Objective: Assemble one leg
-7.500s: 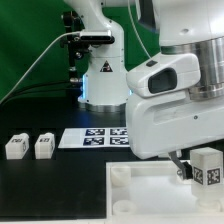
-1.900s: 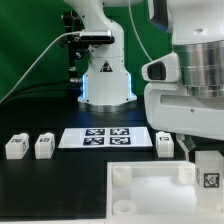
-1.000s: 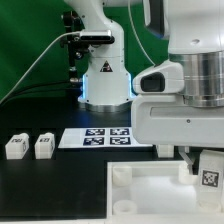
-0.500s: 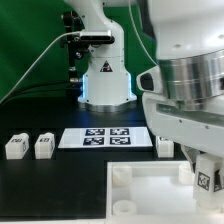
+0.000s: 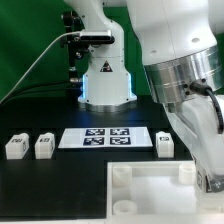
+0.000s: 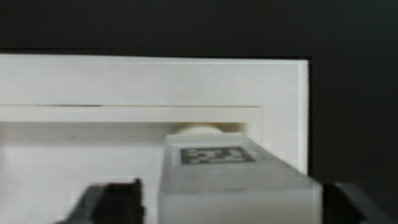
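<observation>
In the wrist view my gripper (image 6: pixel 231 203) is open around a leg (image 6: pixel 228 175), a small white block with a black-and-white tag on its upper face. One dark finger shows on each side of it. The leg stands over a round corner socket (image 6: pixel 205 128) of the large white tray piece (image 6: pixel 151 80). In the exterior view the gripper (image 5: pixel 211 181) is at the tray's (image 5: pixel 150 196) near right corner, and the arm hides most of that leg. Three more legs lie on the table: two (image 5: pixel 15 146) (image 5: pixel 43 146) at the exterior view's left and one (image 5: pixel 165 143) by the marker board.
The marker board (image 5: pixel 105 137) lies flat behind the tray. The robot base (image 5: pixel 105 75) with its cables stands at the back before a green wall. The arm's large white body (image 5: pixel 180 70) fills the exterior view's right.
The wrist has turned while staying over the tray's near right corner with the leg. The arm now covers most of the leg, and the leg by the marker board shows again.
</observation>
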Robot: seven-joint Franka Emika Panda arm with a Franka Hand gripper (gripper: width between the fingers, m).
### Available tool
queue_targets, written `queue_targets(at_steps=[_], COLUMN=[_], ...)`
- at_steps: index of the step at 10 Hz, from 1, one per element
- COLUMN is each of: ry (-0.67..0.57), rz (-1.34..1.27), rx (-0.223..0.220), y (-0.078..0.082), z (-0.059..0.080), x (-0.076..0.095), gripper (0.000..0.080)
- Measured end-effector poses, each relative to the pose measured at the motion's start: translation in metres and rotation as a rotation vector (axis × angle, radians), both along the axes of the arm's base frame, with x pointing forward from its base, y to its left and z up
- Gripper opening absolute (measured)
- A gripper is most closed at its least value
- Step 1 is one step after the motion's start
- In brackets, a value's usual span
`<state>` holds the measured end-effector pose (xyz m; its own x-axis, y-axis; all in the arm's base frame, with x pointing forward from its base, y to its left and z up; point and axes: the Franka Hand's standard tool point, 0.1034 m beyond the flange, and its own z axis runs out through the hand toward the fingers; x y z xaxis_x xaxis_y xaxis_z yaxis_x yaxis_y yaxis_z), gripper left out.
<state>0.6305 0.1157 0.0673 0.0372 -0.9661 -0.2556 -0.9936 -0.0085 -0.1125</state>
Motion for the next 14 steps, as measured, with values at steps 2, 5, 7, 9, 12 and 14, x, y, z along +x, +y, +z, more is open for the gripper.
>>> queue_targets(at_steps=[2,5,7,9,12,14], ry=[-0.05,-0.114,-0.164,-0.199,-0.231,-0.215], rz=[0.189,0.631,0.83,1.128,1.339,1.262], rx=[-0.028,-0.098,-0.115,-0.159,-0.175,-0.17], y=[0.004,0.006,0.005,-0.002,-0.004,-0.004], z=[0.0,0.003,0.002,0.005,0.013,0.013], x=[0.0,-0.001,-0.001,0.001,0.009,0.009], gripper=[0.0555,0.0644,0.0648,0.0648,0.0648,0.0553])
